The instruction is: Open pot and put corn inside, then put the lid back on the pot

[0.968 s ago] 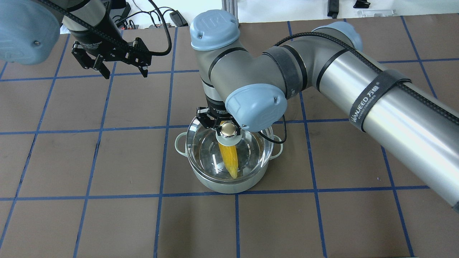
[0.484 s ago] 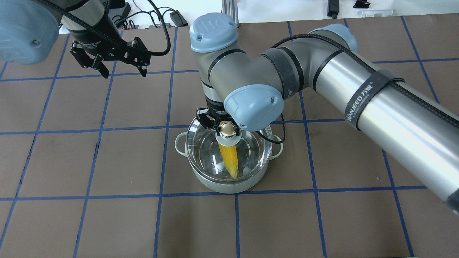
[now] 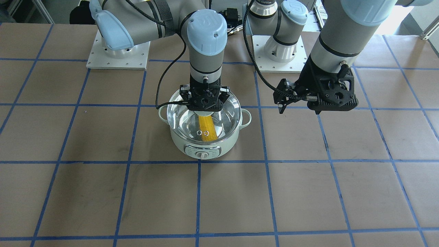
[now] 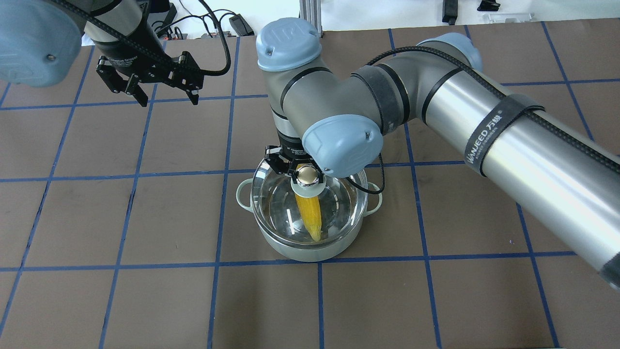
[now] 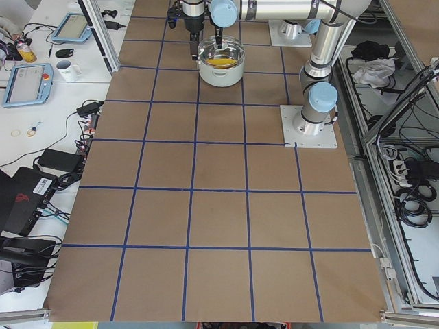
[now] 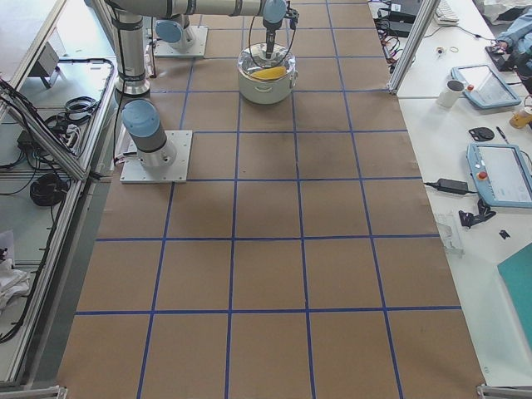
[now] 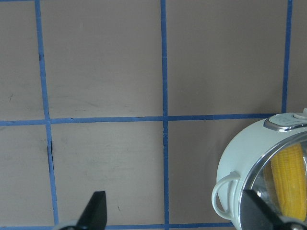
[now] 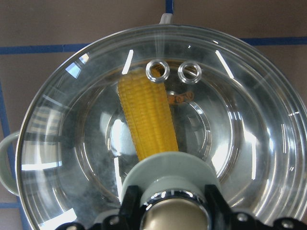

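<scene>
On the pot [image 4: 300, 252]: lid [image 4: 276, 203], seated, corn [image 4: 310, 211] beneath it inside. We log right claw [image 4: 306, 175] clamped on lid, left claw [image 4: 169, 101] spread, well aside of pot. Risk: rising before letting go drags lid askew.

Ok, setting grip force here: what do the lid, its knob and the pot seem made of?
The lid: clear glossy glass; the corn shows through, reflections streak it. The knob: polished metal cap by its mirror shine, on a matte pale base, likely plastic. The pot: smooth pale-green shell, painted metal or plastic, cannot tell.
</scene>
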`<state>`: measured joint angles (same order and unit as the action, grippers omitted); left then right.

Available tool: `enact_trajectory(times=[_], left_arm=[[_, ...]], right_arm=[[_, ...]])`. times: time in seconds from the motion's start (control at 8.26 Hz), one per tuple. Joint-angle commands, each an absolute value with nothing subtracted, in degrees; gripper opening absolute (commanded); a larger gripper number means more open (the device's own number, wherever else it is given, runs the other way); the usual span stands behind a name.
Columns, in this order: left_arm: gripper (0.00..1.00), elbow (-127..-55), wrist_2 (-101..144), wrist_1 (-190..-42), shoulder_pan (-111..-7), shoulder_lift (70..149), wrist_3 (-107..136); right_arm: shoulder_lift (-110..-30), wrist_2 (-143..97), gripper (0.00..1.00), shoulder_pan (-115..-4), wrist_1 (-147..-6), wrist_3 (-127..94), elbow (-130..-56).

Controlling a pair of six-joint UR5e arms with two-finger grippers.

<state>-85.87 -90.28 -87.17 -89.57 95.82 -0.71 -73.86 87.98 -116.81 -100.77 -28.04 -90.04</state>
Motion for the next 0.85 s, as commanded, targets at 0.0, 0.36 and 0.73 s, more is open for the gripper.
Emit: enact_trajectory(times=[0.0, 0.36, 0.73], left_arm=[[1.0, -85.96, -90.35, -87.1, -89.56, 95.89, -0.7], [1.0, -85.87, -90.44, -86.23, -89.47, 96.85, -0.53], [1.0, -85.96, -90.44, -86.22, -89.56, 96.77, -0.53]], right_arm=[[-73.3, 87.98, 0.31, -116.81, -101.77, -28.3, -90.09], [-73.3, 88.07, 0.31, -116.81, -101.6, -28.39, -90.09], [-73.3, 88.07, 0.31, -116.81, -101.78, -28.3, -90.88]])
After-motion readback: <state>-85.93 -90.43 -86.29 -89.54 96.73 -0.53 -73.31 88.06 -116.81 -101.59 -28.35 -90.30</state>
